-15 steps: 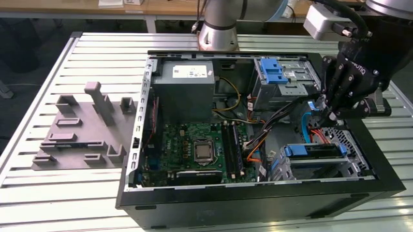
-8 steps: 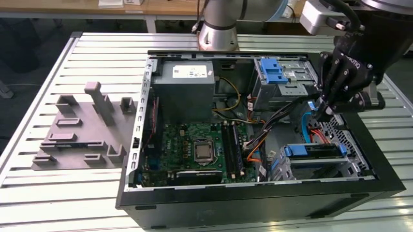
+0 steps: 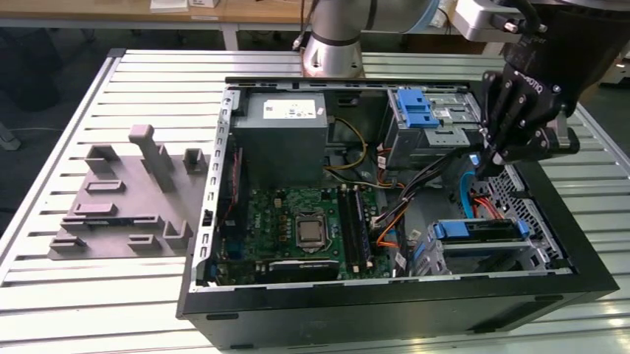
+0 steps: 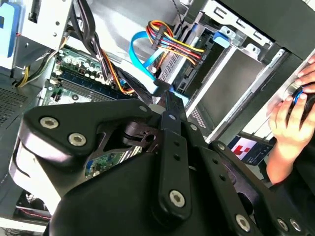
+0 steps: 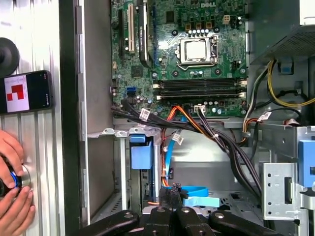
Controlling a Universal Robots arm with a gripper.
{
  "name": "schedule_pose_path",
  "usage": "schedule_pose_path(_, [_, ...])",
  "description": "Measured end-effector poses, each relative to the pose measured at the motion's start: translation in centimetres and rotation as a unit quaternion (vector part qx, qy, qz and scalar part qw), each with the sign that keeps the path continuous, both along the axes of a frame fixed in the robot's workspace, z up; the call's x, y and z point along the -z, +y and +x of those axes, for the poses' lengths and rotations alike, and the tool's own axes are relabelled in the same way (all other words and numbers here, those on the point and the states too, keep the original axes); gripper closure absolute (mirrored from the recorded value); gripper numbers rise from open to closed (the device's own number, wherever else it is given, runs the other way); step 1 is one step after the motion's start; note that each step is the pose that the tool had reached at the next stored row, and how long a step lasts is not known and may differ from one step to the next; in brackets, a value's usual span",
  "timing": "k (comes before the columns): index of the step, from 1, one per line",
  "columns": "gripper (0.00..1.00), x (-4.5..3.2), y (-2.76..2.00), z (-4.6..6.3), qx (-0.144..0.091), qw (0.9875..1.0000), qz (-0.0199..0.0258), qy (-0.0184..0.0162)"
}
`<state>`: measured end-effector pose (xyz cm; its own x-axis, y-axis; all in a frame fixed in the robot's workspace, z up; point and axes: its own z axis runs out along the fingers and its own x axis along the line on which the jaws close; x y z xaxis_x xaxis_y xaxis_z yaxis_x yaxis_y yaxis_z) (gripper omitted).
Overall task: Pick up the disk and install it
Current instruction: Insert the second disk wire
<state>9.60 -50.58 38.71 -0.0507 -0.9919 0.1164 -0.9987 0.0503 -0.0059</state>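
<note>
The disk (image 3: 479,230) sits in the drive cage (image 3: 536,254) at the near corner of the open computer case (image 3: 394,295), on the exterior view's right. Only its blue carrier frame and a sliver of darker face show there; the cage walls cover the rest. In the first wrist view its blue tab (image 5: 140,156) stands between upright metal rails, and the label is hidden.

The gripper (image 3: 489,164) hangs over the case's right side, farther back than the disk and apart from it. It is pressed together. A light blue ribbon cable (image 5: 197,200) lies just beside the tip, and contact cannot be made out.

Black cable bundles (image 5: 231,147) cross the space between the motherboard (image 5: 187,54) and the cage, crowding it. The case rim runs close on the right. A person's hands (image 5: 12,182), cut by the frame, rest on the slatted table (image 3: 59,295) outside the case wall.
</note>
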Motion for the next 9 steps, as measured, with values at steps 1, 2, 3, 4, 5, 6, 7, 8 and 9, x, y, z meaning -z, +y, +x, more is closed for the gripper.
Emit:
schedule_pose_path(1, [0.89, 0.01, 0.24, 0.0, 0.0, 1.0, -0.0015, 0.0])
schedule_pose_path(2, [0.89, 0.01, 0.54, 0.0, 0.0, 1.0, -0.0022, 0.0])
schedule_pose_path(3, [0.89, 0.0, 0.82, 0.0, 0.0, 1.0, -0.0029, 0.0])
schedule_pose_path(4, [0.89, 0.0, 1.06, 0.0, 0.0, 1.0, -0.0033, 0.0])
schedule_pose_path(5, [0.89, 0.01, 1.24, 0.0, 0.0, 1.0, -0.0034, 0.0])
schedule_pose_path(6, [0.89, 0.02, 1.31, 0.0, 0.0, 1.0, -0.0036, 0.0])
schedule_pose_path(7, [0.89, 0.04, 1.33, 0.0, 0.0, 1.0, -0.0039, 0.0])
schedule_pose_path(8, [0.89, 0.08, 1.33, 0.0, 0.0, 1.0, -0.0047, 0.0])
schedule_pose_path(9, [0.89, 0.13, 1.33, 0.0, 0.0, 1.0, -0.0059, 0.0])
